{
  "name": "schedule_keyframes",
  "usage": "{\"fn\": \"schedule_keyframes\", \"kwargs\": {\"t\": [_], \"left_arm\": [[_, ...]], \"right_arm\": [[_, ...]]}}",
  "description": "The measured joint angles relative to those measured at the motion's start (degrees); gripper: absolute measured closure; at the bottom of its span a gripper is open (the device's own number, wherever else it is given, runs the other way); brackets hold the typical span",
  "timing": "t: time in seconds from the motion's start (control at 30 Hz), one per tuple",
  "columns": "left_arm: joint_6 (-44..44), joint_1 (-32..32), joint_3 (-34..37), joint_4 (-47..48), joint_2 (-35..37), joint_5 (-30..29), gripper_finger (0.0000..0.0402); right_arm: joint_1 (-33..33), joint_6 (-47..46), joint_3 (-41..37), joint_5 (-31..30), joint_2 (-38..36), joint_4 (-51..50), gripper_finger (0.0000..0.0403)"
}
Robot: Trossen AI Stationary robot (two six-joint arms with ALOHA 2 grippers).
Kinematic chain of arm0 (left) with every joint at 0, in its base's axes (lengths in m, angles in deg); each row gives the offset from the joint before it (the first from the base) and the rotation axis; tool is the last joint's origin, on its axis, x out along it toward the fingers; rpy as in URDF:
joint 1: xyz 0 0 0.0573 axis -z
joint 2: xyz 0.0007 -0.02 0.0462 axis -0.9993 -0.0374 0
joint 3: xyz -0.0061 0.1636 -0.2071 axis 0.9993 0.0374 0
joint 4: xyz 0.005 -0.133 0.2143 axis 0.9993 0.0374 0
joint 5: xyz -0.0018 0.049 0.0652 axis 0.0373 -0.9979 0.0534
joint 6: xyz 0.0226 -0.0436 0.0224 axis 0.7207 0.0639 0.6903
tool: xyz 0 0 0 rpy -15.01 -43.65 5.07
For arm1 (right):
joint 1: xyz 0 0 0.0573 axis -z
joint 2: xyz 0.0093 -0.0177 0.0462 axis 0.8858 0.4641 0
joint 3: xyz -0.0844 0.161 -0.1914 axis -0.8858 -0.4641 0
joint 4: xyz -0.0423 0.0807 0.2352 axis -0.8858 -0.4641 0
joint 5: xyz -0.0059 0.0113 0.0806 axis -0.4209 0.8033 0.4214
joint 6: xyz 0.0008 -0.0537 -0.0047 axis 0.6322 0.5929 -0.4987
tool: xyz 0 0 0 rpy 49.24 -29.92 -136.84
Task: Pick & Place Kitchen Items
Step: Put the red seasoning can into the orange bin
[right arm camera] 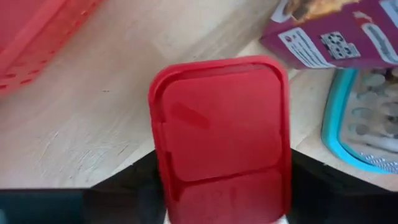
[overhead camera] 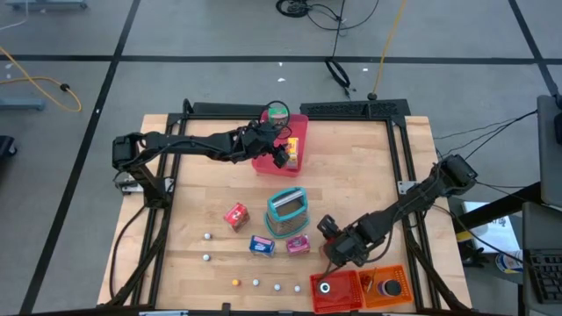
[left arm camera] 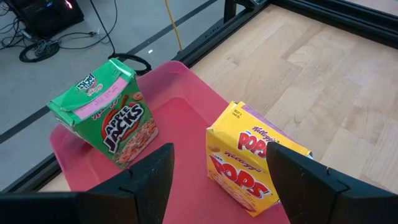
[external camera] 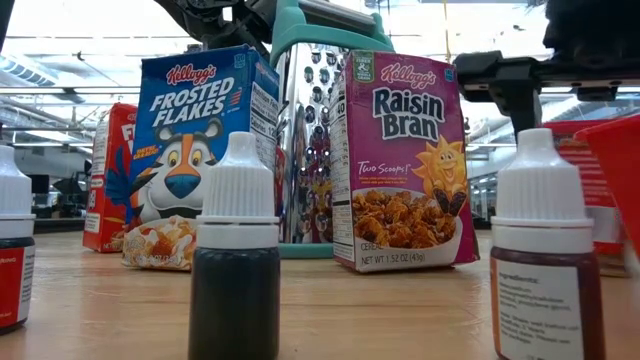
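the right tool (overhead camera: 338, 248) is closing on a red flip-top container (right arm camera: 221, 134), which fills its wrist view between the two fingers. it stands just beside the red bin (overhead camera: 336, 292), with the raisin bran box (overhead camera: 298, 244) and the teal-framed grater (overhead camera: 286, 211) close on its other side. i judge this as the grasp step: the container is not yet lifted. the next move likely calls for a lift and a short shift over the red bin's mouth, then spreading the fingers without clipping the rim or the raisin bran box.

the left tool (overhead camera: 279, 154) hovers over the pink tray (overhead camera: 263, 162) with its fingers apart, holding nothing; below it stand the apple jacks box (left arm camera: 106, 112) and the yellow corn pops box (left arm camera: 245, 158). frosted flakes (external camera: 200, 150) and small bottles (external camera: 235, 255) wait on the counter (overhead camera: 202, 184).
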Motion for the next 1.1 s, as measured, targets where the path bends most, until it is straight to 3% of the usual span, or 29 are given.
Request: {"fn": "schedule_keyframes", "kwargs": {"t": [0.07,0.43,0.63,1.1], "left_arm": [[0.0,0.0,0.0,0.0,0.0,0.0,0.0144],[0.0,0.0,0.0,0.0,0.0,0.0,0.0144],[0.0,0.0,0.0,0.0,0.0,0.0,0.0144],[-0.4,0.0,0.0,0.2,0.0,0.0,0.0144]], "right_arm": [[0.0,-0.8,0.0,0.0,0.0,0.0,0.0199],[0.0,-7.6,0.0,0.2,-0.8,-5.6,0.0199],[0.1,-14.1,0.0,-0.2,-5.7,-8.2,0.0199],[-3.3,-42.3,0.0,1.2,-16.9,-17.1,0.0199]]}}
